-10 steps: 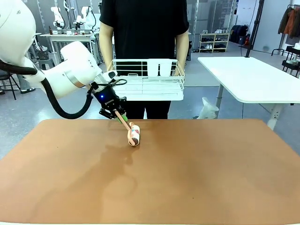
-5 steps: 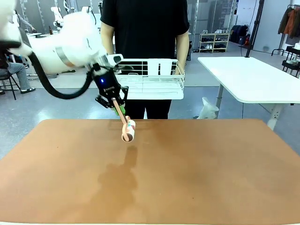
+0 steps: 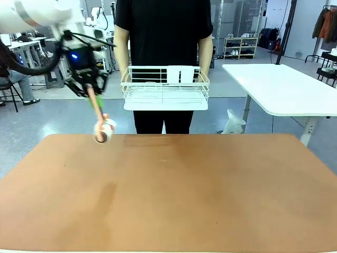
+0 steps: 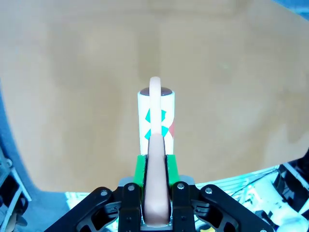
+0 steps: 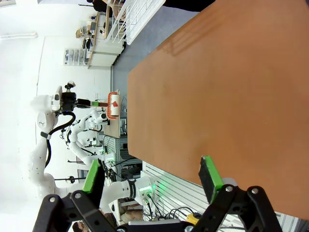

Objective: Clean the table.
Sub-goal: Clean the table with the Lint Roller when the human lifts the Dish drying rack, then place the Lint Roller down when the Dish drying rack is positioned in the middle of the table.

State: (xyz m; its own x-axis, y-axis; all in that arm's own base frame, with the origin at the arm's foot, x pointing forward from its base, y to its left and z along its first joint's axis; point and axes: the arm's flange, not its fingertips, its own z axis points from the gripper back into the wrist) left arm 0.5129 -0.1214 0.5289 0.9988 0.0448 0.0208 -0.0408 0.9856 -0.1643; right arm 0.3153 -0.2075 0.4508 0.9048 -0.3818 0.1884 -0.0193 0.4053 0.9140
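The counter [image 3: 210, 200] is a plain matte terracotta brown with no pattern. At the upper left of the front frame, the left claw [image 3: 95, 99] is black with green pads and a blue light on its body. The roller [image 4: 155, 113] in it has a pale peach-pink handle and a white roll printed with teal and coral-red shapes. The right claw [image 5: 150, 174] is also black with green pads. At upper centre, the wire rack [image 3: 158, 100] is white against a person's black shirt [image 3: 163, 31].

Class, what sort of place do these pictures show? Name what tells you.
Probably a robotics lab or workshop: a white robot arm over the table, a bare grey floor, storage shelves behind.
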